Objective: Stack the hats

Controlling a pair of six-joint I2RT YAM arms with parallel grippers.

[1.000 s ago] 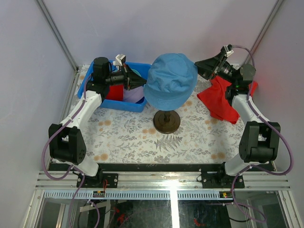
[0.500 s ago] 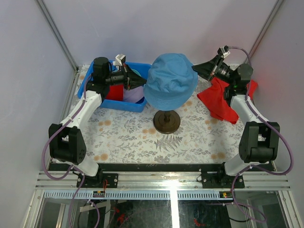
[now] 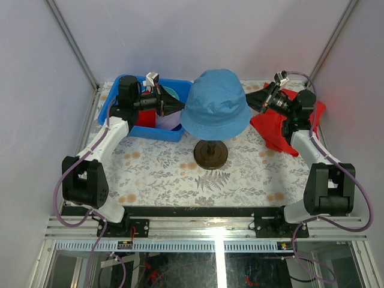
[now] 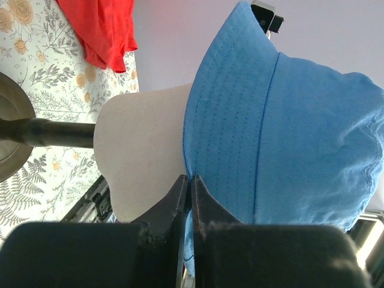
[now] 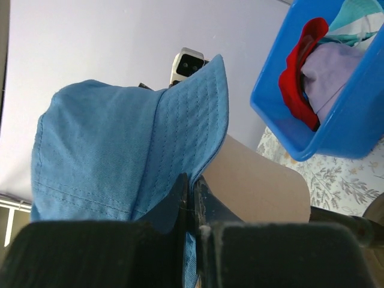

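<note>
Progress shows on the blue hat (image 3: 215,103), which we now see sitting squarer and lower over the beige mannequin head (image 4: 141,150), brim flared out level all round above the stand (image 3: 210,155) at the middle of the counter (image 3: 168,174). We hold it from both sides: the left gripper (image 4: 188,183) has its fingers pinched together on the brim's edge nearest the left edge of the counter, and the right gripper (image 5: 191,183) is clamped the same way on the opposite edge of the brim. Set against the view a second ago, the right arm has dropped and drawn in, so that its side of the brim, then lifted and cocked up toward the far right corner, has come down to match the left; the left arm has barely shifted. We judge this means the first hat is all but seated as the base of the stack, and both grips could soon let go. The other three are not yet touched: the red hat (image 5: 298,66), lilac hat (image 5: 330,75) and teal hat (image 5: 360,18) lie bunched together in the blue bin (image 3: 157,133) at the far left corner. A flat red cloth (image 3: 276,129) lies near the far right corner, beneath the right arm.
</note>
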